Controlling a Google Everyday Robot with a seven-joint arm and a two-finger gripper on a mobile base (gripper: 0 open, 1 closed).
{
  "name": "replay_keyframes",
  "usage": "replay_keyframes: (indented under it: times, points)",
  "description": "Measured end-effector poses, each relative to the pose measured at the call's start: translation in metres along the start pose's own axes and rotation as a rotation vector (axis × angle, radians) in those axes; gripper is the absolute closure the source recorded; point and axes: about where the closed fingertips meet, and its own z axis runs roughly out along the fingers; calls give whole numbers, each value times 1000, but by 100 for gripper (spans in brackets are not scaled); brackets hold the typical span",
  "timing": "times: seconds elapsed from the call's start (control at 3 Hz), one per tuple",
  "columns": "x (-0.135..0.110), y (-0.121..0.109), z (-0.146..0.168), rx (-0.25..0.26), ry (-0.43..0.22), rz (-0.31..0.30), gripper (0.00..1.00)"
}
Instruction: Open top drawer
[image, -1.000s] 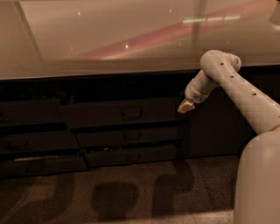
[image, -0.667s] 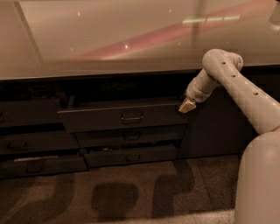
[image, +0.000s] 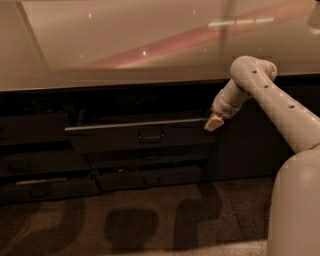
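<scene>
From where I stand, the top drawer (image: 110, 137) sits in the middle of the dark cabinet run, just under the pale, glossy countertop (image: 125, 45). It stands partly open, its wide front jutting nearer than the fronts around it, with a thin light line along its upper edge. Its small loop handle (image: 150, 135) is at the centre of the front, with nothing on it. The space behind the front is too dark to make out. The robot's pale arm (image: 270, 100) reaches in from the right, bends at a rounded elbow high up near the counter edge, and slopes down and left. The gripper (image: 214, 122) hangs at the end of it, a tan tip right at the upper right corner of the drawer front, well to the right of the handle. It looks to be touching that corner, and is closed, though I cannot tell whether it is gripping anything. Below the top drawer are two shallower fronts, the middle drawer (image: 150, 159) and the bottom drawer (image: 150, 178). Further left is another stack of drawers (image: 40, 165). A plain tall cabinet door (image: 247, 145) stands to the right, behind the arm. The robot's bulky body (image: 295, 210) fills the near right corner, and broad shadows lie on the speckled floor (image: 75, 230).
</scene>
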Motion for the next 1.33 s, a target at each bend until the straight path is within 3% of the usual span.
replay_keyframes:
  times: [0.67, 1.0, 1.33]
  points:
    - [1, 5, -1, -1, 3, -4, 100]
    - [4, 4, -18, 48, 6, -4, 100]
    - [6, 11, -14, 46, 8, -7, 100]
